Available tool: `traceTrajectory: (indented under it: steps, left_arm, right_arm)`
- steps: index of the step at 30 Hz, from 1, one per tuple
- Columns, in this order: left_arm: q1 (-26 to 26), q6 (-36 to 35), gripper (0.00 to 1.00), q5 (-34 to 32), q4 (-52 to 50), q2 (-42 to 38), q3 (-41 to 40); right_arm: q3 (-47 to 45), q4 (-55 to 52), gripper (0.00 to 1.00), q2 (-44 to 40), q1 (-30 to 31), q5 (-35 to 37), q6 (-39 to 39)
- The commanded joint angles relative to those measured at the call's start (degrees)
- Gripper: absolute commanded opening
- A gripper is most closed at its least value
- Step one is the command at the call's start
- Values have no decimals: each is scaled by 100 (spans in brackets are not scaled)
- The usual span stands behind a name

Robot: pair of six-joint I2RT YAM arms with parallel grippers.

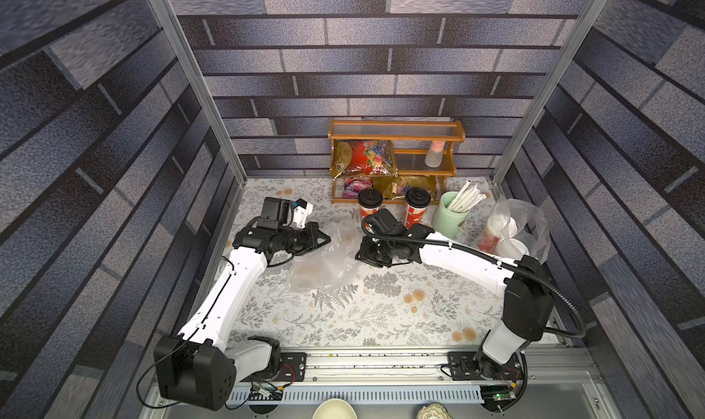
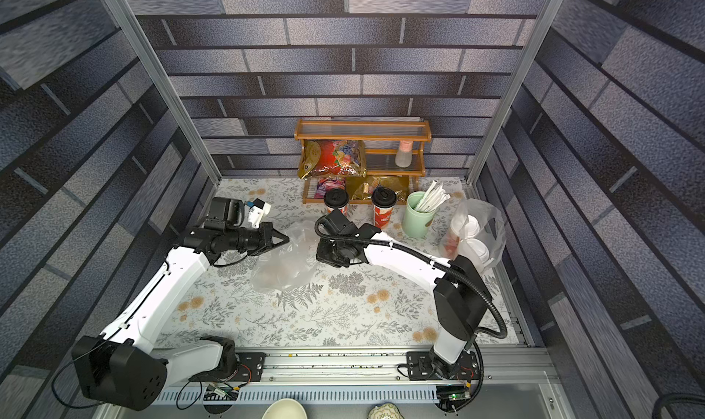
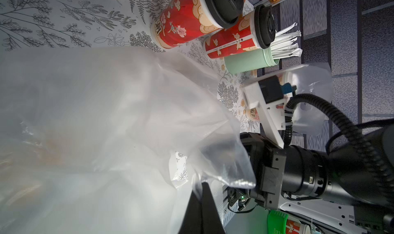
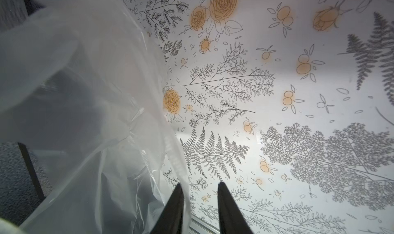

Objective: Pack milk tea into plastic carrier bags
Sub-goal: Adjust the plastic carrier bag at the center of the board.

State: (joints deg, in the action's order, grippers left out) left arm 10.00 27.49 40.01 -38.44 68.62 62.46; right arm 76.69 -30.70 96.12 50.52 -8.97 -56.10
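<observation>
An empty clear carrier bag (image 1: 324, 260) (image 2: 284, 264) hangs above the floral table between my arms. My left gripper (image 1: 326, 241) (image 3: 202, 186) is shut on its edge. My right gripper (image 4: 199, 185) is open, low at the bag's other side. A strip of bag edge (image 4: 177, 158) hangs in the gap against one finger. Two red milk tea cups with black lids (image 1: 369, 203) (image 1: 416, 207) (image 3: 177, 24) stand behind the bag. At the far right, a second bag (image 1: 534, 226) (image 2: 492, 222) holds white-lidded cups (image 1: 499, 226).
A wooden shelf (image 1: 396, 131) at the back wall carries snack packets and a pink-capped bottle (image 1: 435, 155). A pale green cup of straws (image 1: 452, 215) stands right of the black-lidded cups. Metal frame posts and walls close in the table.
</observation>
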Motion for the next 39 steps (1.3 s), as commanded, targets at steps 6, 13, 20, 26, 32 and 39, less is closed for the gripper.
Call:
traceTrajectory:
  steps: [6, 13, 20, 26, 32, 39]
  left_arm:
    - [-60, 64, 0, 92, 14, -200, 109]
    - [-60, 257, 0, 220, 85, -285, 130]
    - [-101, 380, 0, -27, -377, -598, 326]
    - [-314, 397, 0, -172, -845, -872, 417]
    - [-246, 433, 2, 222, -896, -895, 111]
    - [51, 378, 17, 83, -668, -775, -324]
  right_arm:
    - [-91, 318, 23, -31, 19, -74, -68]
    - [178, 276, 0, 49, 19, -47, 156]
    - [805, -1187, 0, -696, -8, 473, 1036]
    - [1210, -2262, 0, -1281, -148, 759, 1476]
    - [1343, -2696, 0, -1426, -210, 521, 1671]
    - [901, -2224, 0, -1204, -210, 111, 1632]
